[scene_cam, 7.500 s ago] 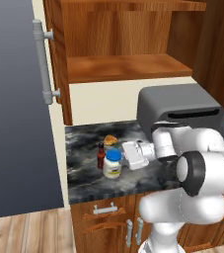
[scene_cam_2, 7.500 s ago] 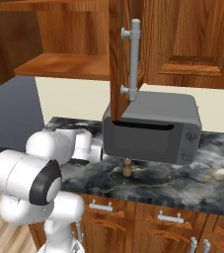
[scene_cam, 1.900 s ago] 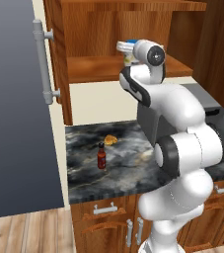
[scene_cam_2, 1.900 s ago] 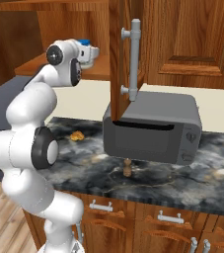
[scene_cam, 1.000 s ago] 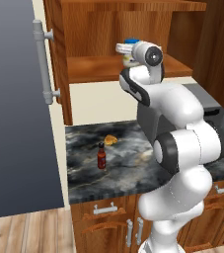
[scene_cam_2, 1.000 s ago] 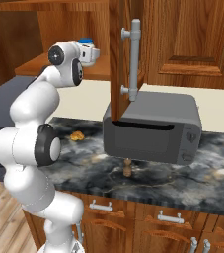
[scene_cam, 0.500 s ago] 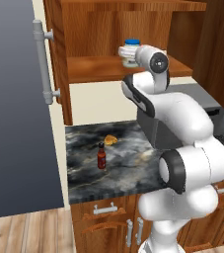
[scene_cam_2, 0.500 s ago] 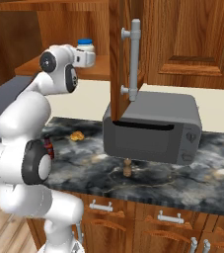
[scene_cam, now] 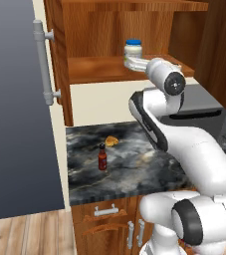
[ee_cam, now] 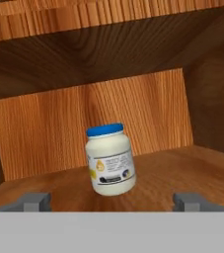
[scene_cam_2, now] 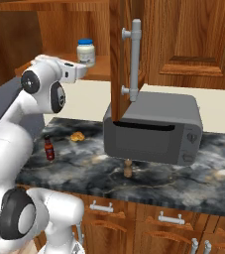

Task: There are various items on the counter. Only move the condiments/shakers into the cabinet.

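The blue-lidded white jar (scene_cam: 133,50) (scene_cam_2: 85,51) (ee_cam: 109,159) stands on the cabinet shelf (scene_cam: 94,69), free of any grip. My gripper (ee_cam: 111,201) is open just in front of it, with its fingertips (ee_cam: 34,201) wide apart on either side and short of the jar. In the base views the gripper (scene_cam: 133,63) (scene_cam_2: 83,69) is at the shelf's front edge, below the jar. The red sauce bottle (scene_cam: 102,157) (scene_cam_2: 49,148) stands on the dark counter (scene_cam: 129,177). The small brown shaker (scene_cam_2: 128,170) stands in front of the toaster oven.
An orange-tan food lump (scene_cam: 111,141) (scene_cam_2: 76,136) lies behind the bottle. The grey toaster oven (scene_cam_2: 153,129) takes up the counter's right part. The open cabinet door (scene_cam_2: 124,54) with its silver handle hangs above the oven. A tall grey panel (scene_cam: 15,109) stands at the left.
The gripper has opened and let go of the jar. The hand has drawn back and down from the shelf, and the jar stays standing there.
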Controlling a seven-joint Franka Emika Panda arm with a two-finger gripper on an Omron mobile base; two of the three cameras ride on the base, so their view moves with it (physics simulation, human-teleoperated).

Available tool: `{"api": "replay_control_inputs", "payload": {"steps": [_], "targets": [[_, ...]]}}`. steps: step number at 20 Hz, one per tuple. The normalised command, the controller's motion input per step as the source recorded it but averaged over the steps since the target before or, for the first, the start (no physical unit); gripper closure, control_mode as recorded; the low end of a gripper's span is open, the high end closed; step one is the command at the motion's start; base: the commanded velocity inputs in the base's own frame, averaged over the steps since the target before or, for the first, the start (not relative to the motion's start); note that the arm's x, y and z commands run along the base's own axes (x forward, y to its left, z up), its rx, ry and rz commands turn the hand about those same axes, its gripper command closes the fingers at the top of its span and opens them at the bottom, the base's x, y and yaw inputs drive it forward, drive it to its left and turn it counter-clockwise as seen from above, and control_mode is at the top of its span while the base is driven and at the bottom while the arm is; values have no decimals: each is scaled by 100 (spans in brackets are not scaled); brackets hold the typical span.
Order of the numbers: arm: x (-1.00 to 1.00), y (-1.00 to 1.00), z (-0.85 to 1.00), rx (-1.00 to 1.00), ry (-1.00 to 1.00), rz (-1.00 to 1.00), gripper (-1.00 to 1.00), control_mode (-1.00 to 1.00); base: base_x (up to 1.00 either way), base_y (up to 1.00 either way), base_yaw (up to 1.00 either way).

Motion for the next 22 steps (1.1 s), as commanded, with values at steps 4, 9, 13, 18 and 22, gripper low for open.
{"api": "replay_control_inputs", "payload": {"steps": [4, 9, 13, 18, 22], "targets": [[-100, 0, -1, 2, 3, 0, -100, -100, 0, 0, 0], [-100, 0, -7, 0, 11, 0, -100, -100, 0, 0, 0], [-100, 0, -13, 0, 16, 0, -100, -100, 0, 0, 0], [-100, 3, -26, 0, 25, 3, -100, -100, 0, 0, 0], [-84, 15, -53, -3, 36, 7, -100, -100, 0, 0, 0]]}}
